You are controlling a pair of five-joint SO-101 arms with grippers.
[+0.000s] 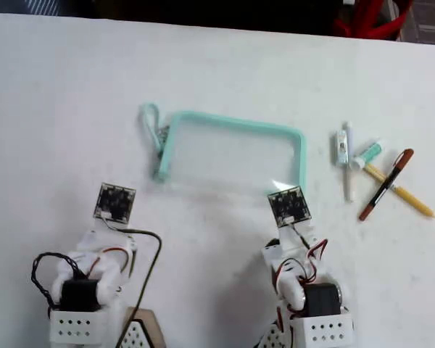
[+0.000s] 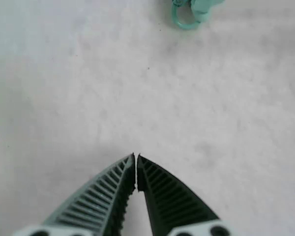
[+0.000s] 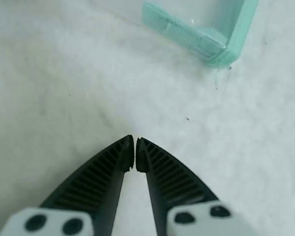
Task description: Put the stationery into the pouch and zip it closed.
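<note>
Left gripper [image 2: 136,158], right gripper [image 3: 135,140] — tips together, empty.

A flat pouch [image 1: 232,152] with clear sides and a mint-green border lies mid-table, a green loop [image 1: 149,119] at one end. I can't tell whether its zip is open. Past the other end, apart from it, the stationery lies loose: a white pen [image 1: 349,177], a small tube with a green cap [image 1: 367,154] touching it, and a dark red pen [image 1: 399,168] crossed over a yellow pencil [image 1: 415,203].
</note>
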